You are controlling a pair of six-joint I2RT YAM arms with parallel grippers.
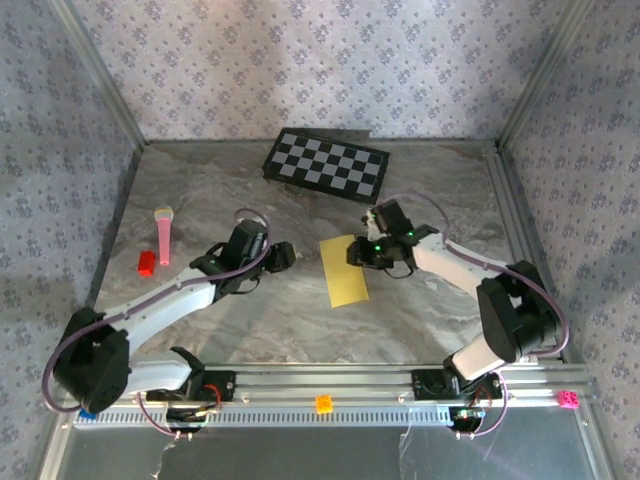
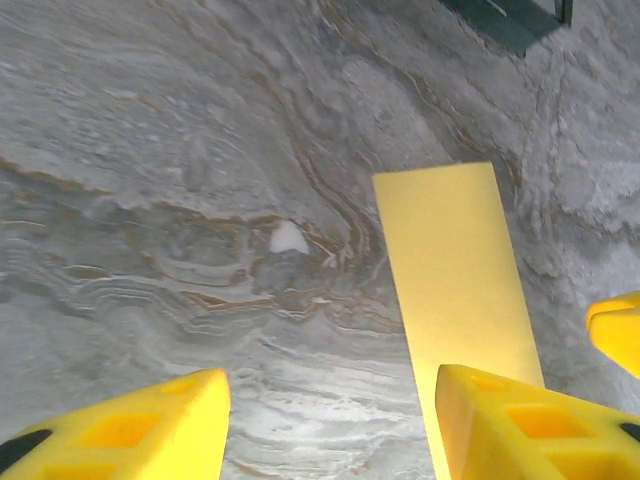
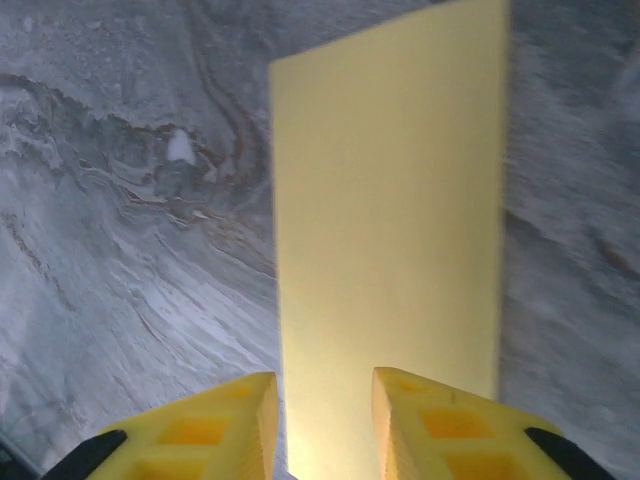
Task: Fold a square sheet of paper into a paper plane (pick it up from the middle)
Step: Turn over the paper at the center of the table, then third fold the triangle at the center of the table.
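The square sheet of paper [image 1: 345, 272] lies flat on the marble table, folded to a long yellow rectangle. In the left wrist view the paper [image 2: 455, 280] runs up past the right finger. My left gripper [image 1: 285, 255] hovers just left of it, open, with bare table between its fingers [image 2: 335, 420]. My right gripper [image 1: 358, 252] sits at the sheet's far right corner. Its jaws [image 3: 325, 420] stand a little apart over the paper [image 3: 390, 200], open. One right fingertip [image 2: 615, 330] pokes into the left wrist view's edge.
A black-and-white checkerboard [image 1: 326, 164] lies at the back. A pink stick [image 1: 163, 232] and a red block [image 1: 147, 262] sit at the left. On the front rail are a small orange block [image 1: 323, 403] and a magenta cube [image 1: 567, 400].
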